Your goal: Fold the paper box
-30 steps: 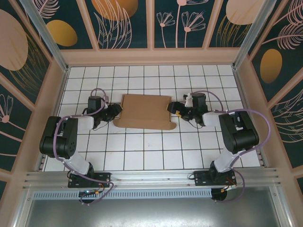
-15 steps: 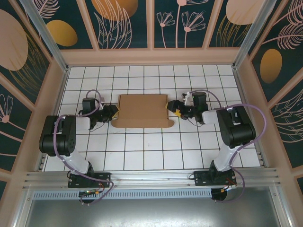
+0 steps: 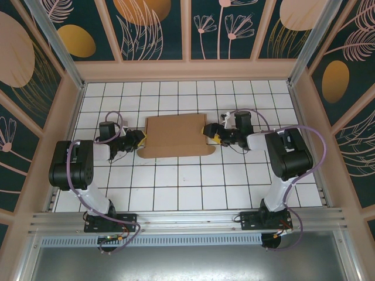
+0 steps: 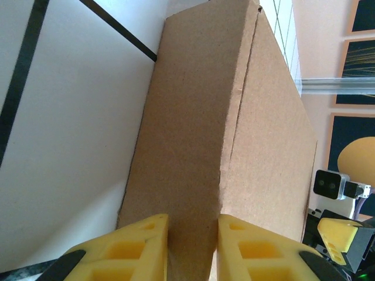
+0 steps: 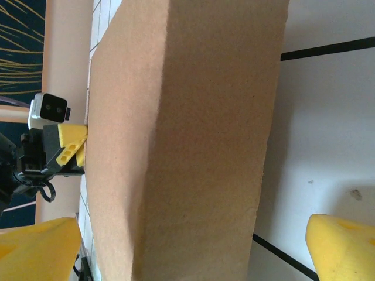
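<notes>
Top external view: the paper box [image 3: 176, 136] is seen lying flat on the white tiled table [image 3: 176, 193], about midway between the two arms and in the farther half of the surface. It is plain brown cardboard, shallow and rectangular, with a narrow strip of flap projecting along its near edge, rounded at both ends. The left gripper [image 3: 140, 140] is placed at the box's left end and the right gripper [image 3: 211, 133] at its right end, so the box is bracketed from both sides

From the left wrist camera, the left gripper [image 4: 192, 249] is seen nearly closed at the box: the end wall of cardboard is in front of the two yellow fingers [image 4: 140, 249], wider than the gap between them, and is not pinched. A crease is seen running away from the fingers, where that wall meets the broad panel beside it

From the right wrist camera, the right gripper [image 5: 193, 252] is shown with its jaws spread wide, and nothing is held. The box's end is framed between the fingers [image 5: 343, 249]. Bare tile is visible between the cardboard and one finger, while it cannot be told whether the other finger touches the box. The left gripper is seen at the box's far end
</notes>
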